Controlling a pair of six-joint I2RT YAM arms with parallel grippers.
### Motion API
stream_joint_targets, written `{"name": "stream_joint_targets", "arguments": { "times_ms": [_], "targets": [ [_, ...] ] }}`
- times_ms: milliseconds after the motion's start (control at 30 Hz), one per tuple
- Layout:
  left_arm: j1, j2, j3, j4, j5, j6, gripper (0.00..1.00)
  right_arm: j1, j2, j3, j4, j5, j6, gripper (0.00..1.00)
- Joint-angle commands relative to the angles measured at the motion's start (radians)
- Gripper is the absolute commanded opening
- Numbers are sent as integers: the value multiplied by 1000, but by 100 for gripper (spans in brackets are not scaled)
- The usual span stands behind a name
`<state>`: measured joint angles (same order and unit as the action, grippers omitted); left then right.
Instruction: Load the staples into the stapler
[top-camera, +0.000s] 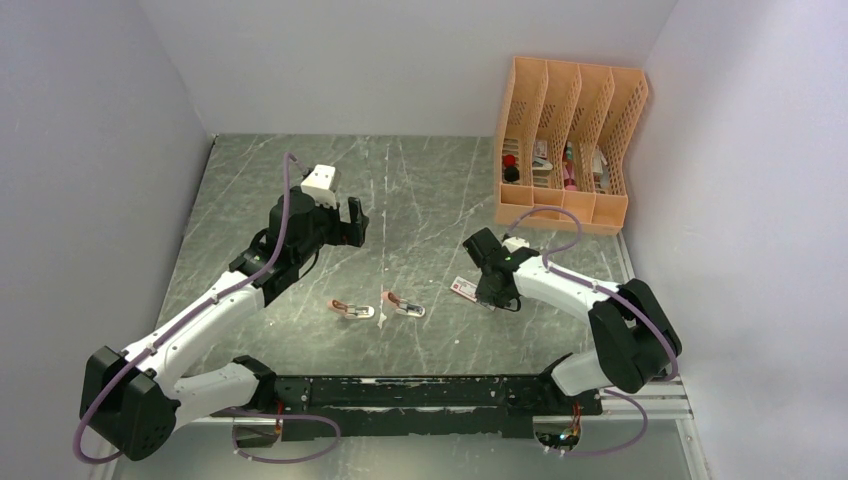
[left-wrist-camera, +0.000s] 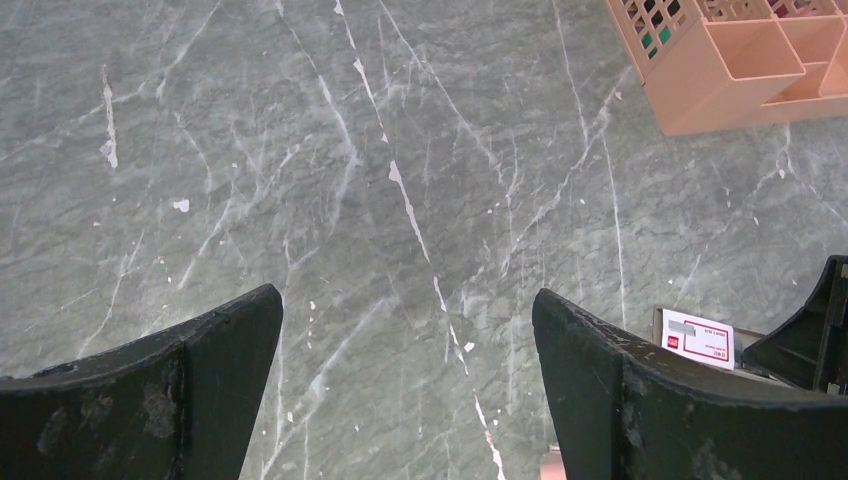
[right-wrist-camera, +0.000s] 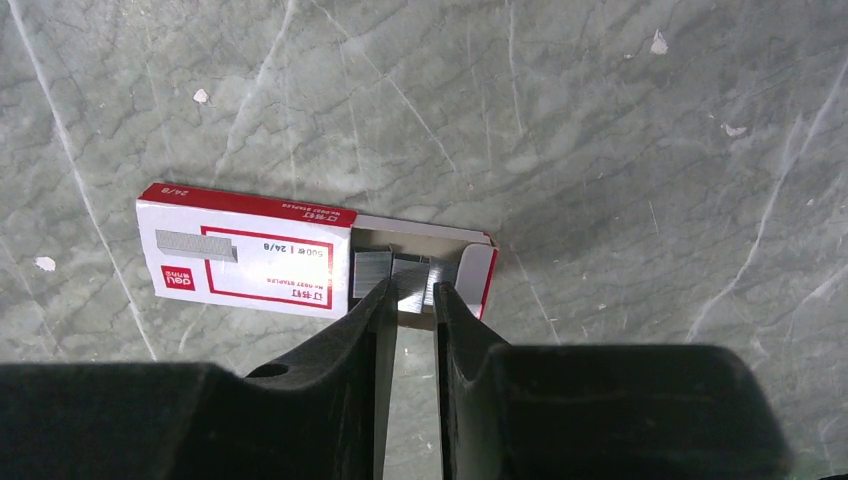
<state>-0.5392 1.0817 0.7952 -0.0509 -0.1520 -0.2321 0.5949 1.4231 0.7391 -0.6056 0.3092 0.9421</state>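
The red-and-white staple box (right-wrist-camera: 250, 258) lies flat on the table with its greyish tray slid out to the right. Silvery staple strips (right-wrist-camera: 372, 272) sit in the tray. My right gripper (right-wrist-camera: 410, 293) is down at the tray with its jaws nearly together around one strip. In the top view the box (top-camera: 465, 288) lies just left of the right gripper (top-camera: 492, 298). Two salmon-pink mini staplers (top-camera: 350, 309) (top-camera: 405, 306) lie at table centre. My left gripper (top-camera: 355, 222) is open and empty, held above the table behind the staplers; its wrist view (left-wrist-camera: 407, 320) shows the box (left-wrist-camera: 698, 337) at lower right.
An orange slotted desk organizer (top-camera: 565, 145) holding small items stands at the back right and also shows in the left wrist view (left-wrist-camera: 730, 60). White walls close in the left, back and right sides. The black base rail (top-camera: 430, 392) runs along the near edge.
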Motion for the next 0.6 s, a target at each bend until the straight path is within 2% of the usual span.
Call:
{"name": "stream_joint_targets", "arguments": {
  "times_ms": [0, 567],
  "targets": [
    [8, -12, 12, 0, 18, 5, 99, 4, 7, 4, -38, 34, 16, 23],
    [7, -12, 13, 0, 20, 7, 99, 5, 16, 3, 4, -3, 0, 25]
  ]
}}
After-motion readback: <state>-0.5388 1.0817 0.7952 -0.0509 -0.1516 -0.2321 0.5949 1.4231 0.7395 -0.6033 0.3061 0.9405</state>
